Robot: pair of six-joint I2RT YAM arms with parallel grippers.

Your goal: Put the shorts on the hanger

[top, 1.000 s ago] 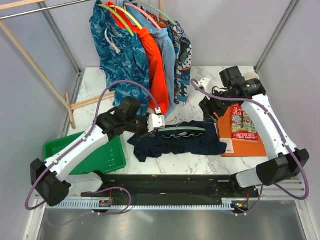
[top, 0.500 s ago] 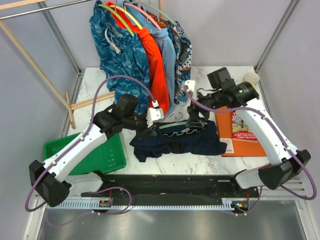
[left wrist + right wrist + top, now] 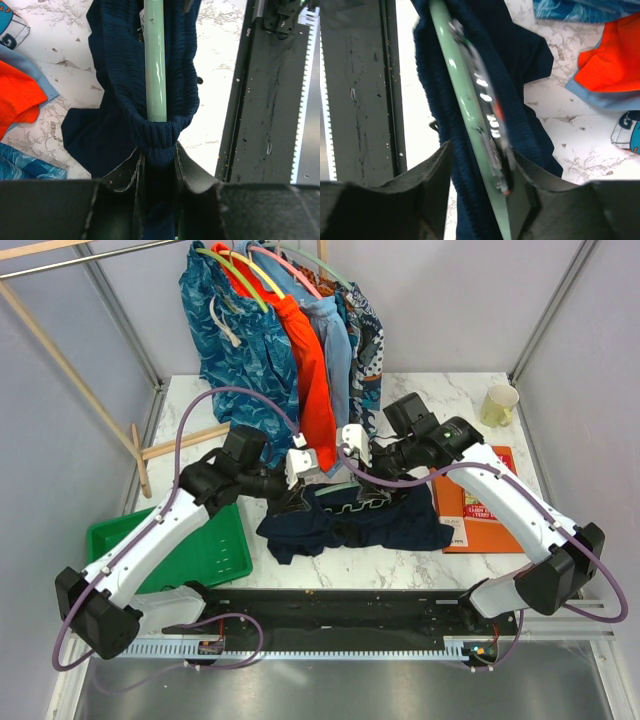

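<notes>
1. The shorts [image 3: 400, 530] lie mid-bench [image 3: 430, 400] near its front edge, waistband wrapping the hanger [image 3: 355, 504] (left end tucked inside).
2. Right gripper [image 3: 481, 162] has swung in from the right edge and straddles both; whether it is clamped, I cannot tell.
3. Left gripper [image 3: 156, 150] stays pinched on the waistband, so threading looks under way.

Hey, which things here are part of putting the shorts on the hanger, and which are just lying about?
Job in hand: navy shorts, mint-green hanger, left tool, right tool.
Lying about: green tray, orange book, cup, hung clothes.
</notes>
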